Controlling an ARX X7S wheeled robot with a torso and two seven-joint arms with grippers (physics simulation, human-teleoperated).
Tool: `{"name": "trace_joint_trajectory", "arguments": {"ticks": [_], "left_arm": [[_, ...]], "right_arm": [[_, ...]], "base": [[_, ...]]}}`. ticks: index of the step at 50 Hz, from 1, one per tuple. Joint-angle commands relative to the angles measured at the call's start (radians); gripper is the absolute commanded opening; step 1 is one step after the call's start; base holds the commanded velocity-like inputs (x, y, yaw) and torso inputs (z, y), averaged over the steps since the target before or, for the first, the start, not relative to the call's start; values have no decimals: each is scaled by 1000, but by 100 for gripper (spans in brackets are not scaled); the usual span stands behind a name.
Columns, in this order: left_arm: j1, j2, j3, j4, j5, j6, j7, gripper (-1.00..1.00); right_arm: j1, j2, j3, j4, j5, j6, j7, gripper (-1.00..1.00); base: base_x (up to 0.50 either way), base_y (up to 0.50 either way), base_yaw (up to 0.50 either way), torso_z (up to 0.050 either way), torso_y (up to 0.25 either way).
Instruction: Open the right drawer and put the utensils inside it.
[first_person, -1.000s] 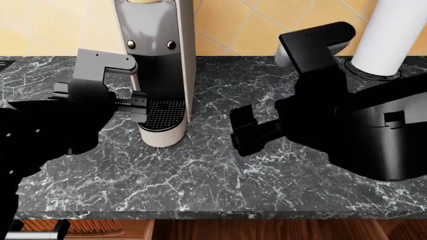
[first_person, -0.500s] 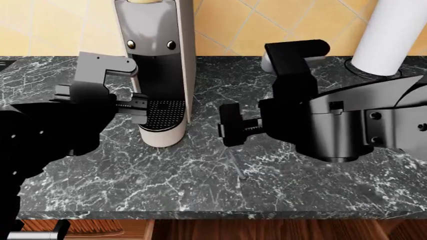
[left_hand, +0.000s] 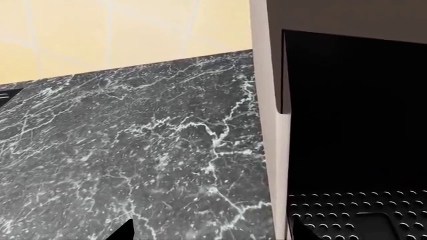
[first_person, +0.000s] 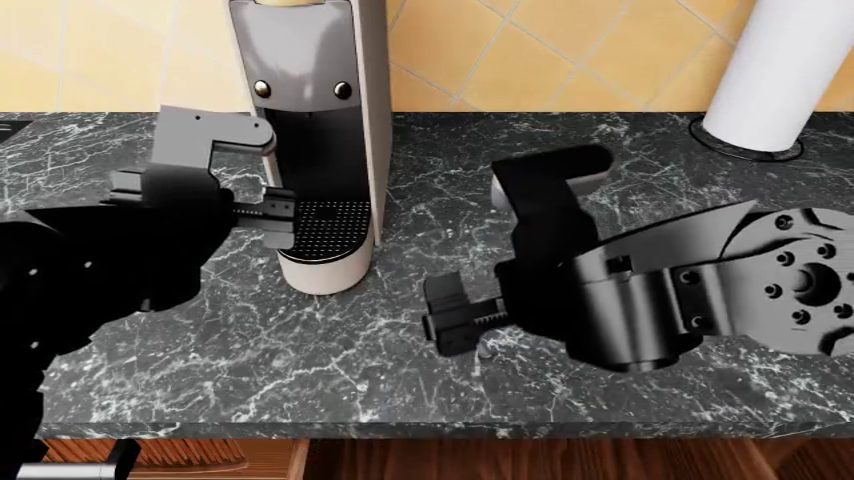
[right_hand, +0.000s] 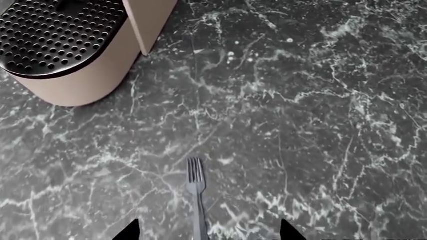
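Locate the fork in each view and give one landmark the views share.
Head view: hidden under the right gripper.
Left wrist view: not in it.
Right wrist view: fork on the counter, between the fingertips, tines toward the coffee machine.
Shared landmark: the machine's perforated drip tray.

Even, bright, sharp rendered light throughout; no blur. The black marble countertop (first_person: 400, 340) shows no glare, and the matte black robot arms lose detail in darkness.

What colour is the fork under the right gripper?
Grey metal fork, nearly blending with the dark marble; clearest in the right wrist view.
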Motion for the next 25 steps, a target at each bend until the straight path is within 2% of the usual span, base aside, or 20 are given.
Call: {"name": "trace_joint_trajectory", "arguments": {"ticks": [1,25], "left_arm": [[1,3,5,-10,6,7,8,100],[5,-2,4,-12,4,11,13,100]], "right_arm": [[-17,-13,-12,8,-14,10,-8,100],[-144,-64,-59,172,-136,16,-183,100]], "base": [[0,0,0,0,0],[0,0,0,0,0]]}}
